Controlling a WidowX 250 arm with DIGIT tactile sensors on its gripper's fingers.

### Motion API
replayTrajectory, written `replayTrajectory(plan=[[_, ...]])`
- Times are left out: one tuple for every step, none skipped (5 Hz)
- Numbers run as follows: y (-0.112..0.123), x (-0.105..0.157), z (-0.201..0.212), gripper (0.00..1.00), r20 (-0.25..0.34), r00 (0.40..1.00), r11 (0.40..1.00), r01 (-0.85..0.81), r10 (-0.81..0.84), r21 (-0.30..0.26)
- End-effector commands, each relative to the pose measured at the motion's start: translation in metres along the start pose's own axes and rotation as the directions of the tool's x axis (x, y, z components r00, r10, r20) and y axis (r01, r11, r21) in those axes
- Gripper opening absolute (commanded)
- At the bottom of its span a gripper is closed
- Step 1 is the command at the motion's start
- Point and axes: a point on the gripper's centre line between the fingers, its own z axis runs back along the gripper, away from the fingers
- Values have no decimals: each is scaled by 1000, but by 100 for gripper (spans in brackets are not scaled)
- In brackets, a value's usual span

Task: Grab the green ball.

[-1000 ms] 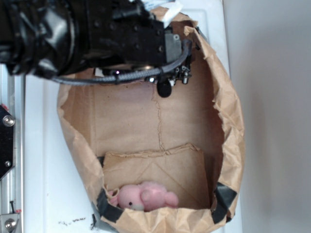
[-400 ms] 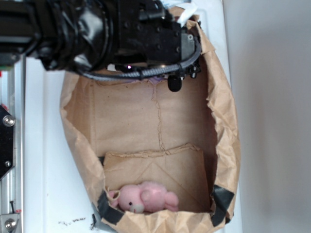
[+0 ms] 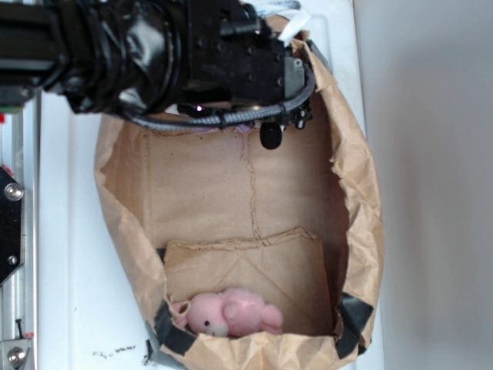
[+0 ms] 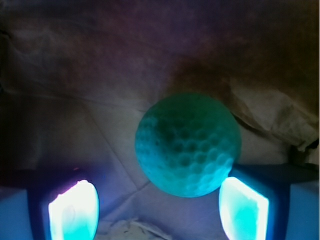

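Observation:
In the wrist view the green ball [image 4: 187,145], round with a dimpled surface, lies on brown paper just ahead of my gripper [image 4: 157,194]. The gripper is open and the ball sits in the gap, nearer the right fingertip [image 4: 242,207] than the left fingertip [image 4: 74,210]. Neither pad touches it as far as I can see. In the exterior view the ball is hidden under the black arm, and the gripper [image 3: 269,132] hangs at the far end of the paper bag [image 3: 368,223].
A pink plush toy [image 3: 227,312] lies at the near end inside the bag. The crumpled bag walls rise around the gripper. Black tape [image 3: 353,316] marks the bag's near corners. A metal rail [image 3: 11,254] runs along the left.
The arm has shifted a little toward the bag's far end and to the right, then settled slightly back. The bag and plush have not moved.

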Motion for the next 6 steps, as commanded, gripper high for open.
replayTrajectory(plan=[[7,7,20,100,-10,1000,1000,-23,23,-6],[12,4,21,100,-24,1000,1000,-13,13,15],[15,6,19,100,-21,1000,1000,-13,13,16],[18,7,15,100,-7,1000,1000,-10,10,15],[16,11,12,100,8,1000,1000,-21,21,14],[11,18,5,100,25,999,999,-44,43,19]])
